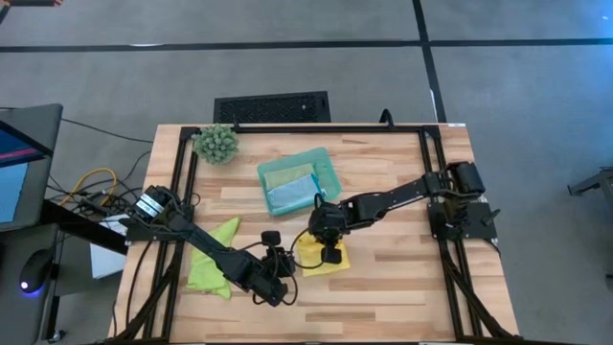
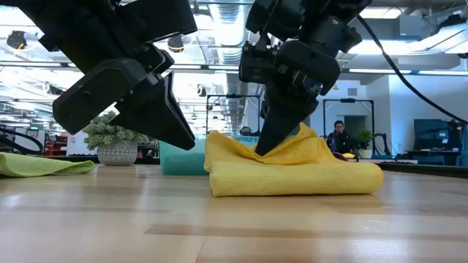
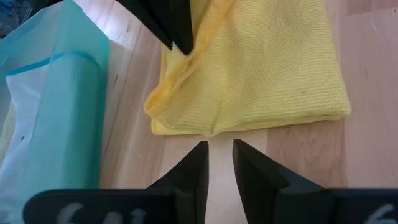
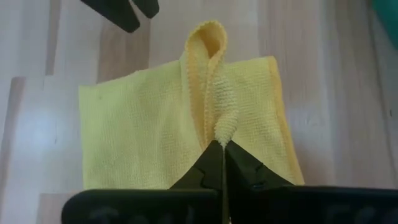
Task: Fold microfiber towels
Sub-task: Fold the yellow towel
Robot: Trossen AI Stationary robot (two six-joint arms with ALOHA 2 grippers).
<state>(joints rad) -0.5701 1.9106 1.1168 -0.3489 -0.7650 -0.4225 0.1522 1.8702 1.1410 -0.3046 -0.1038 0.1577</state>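
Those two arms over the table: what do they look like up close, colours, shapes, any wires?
Both arms are black, built from chunky jointed segments. Each ends in a gripper, left gripper and right gripper, with two flat, tapering black jaws like wedges. Thin black cables loop beside the joints, and the left arm carries a small white label near its base.

From above we see the wooden bench [image 1: 383, 278] carrying a teal plastic tray [image 1: 327, 165] with folded pale cloths inside, a spiky green plant ball [image 1: 216, 143], a lime green microfiber towel [image 1: 213, 259], and a yellow microfiber towel [image 1: 318, 261] beneath the right gripper [image 1: 330, 253]; the left gripper [image 1: 278, 287] sits just beside.
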